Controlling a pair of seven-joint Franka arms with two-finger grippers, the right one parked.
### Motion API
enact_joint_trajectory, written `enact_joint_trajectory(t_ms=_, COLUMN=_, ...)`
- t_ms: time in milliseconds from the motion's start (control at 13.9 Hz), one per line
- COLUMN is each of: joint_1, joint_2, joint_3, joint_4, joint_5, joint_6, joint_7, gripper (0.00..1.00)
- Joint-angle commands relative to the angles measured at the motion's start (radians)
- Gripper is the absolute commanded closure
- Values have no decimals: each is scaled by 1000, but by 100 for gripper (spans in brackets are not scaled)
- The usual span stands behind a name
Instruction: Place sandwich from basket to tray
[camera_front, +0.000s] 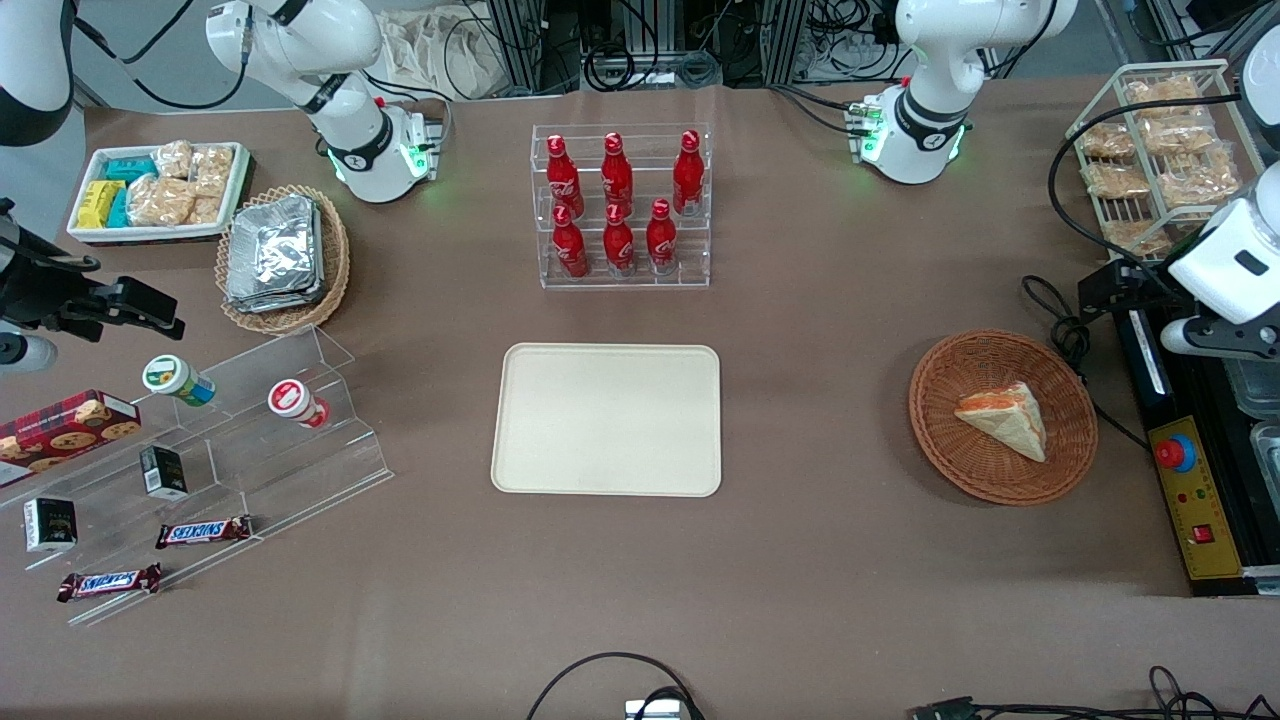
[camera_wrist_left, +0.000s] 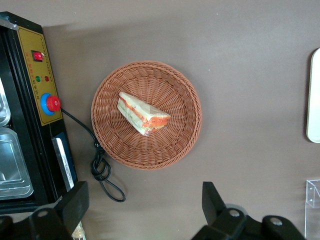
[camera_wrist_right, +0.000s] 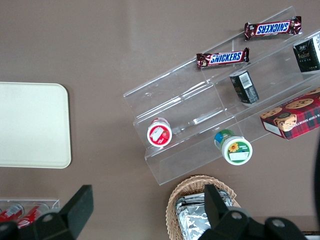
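six red bottles (camera_front: 620, 205) are held upright in a clear rack (camera_front: 622, 278) at mid-table, far from the front camera. toward the parked arm's end, foil packets (camera_front: 272, 250) are stacked in a light wicker basket (camera_front: 335, 270), and two snickers bars (camera_front: 203, 532) are laid on a clear stepped stand (camera_front: 330, 450). toward the working arm's end, a red button (camera_front: 1175, 455) is seen on a control box (camera_front: 1200, 500).

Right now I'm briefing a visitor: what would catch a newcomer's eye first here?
Probably the red bottles in their clear rack, above the bare tray at mid-table. Next, the sandwich lying in the basket toward the working arm's end, with the gripper open and hanging above the basket.
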Motion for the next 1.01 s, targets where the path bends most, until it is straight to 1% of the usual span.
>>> enact_joint_trajectory(t_ms=0, joint_1=10, joint_2=21, joint_3=-7, joint_4=35, joint_5=0, joint_6=-12, joint_7=-20, gripper=0)
enact_joint_trajectory(t_ms=289, joint_1=10, joint_2=38, joint_3=-7, joint_4=47, joint_5=-11, joint_6=-28, joint_7=-40, gripper=0)
enact_joint_trajectory(t_ms=577, joint_1=21, joint_2=32, joint_3=8, joint_4=-62, joint_5=-14, joint_6=-9, joint_7=-181, gripper=0)
enact_joint_trajectory(t_ms=722, joint_1=21, joint_2=27, joint_3=40, joint_4=-141, joint_5=-25, joint_6=74, joint_7=-267, gripper=0)
enact_joint_trajectory(t_ms=866, joint_1=21, joint_2=15, joint_3=77, joint_4=-247, joint_5=-30, joint_6=186, joint_7=-344, gripper=0)
enact_joint_trajectory(t_ms=938, joint_1=21, joint_2=10, joint_3=80, joint_4=-304, joint_5=-31, joint_6=265, joint_7=-367, gripper=0)
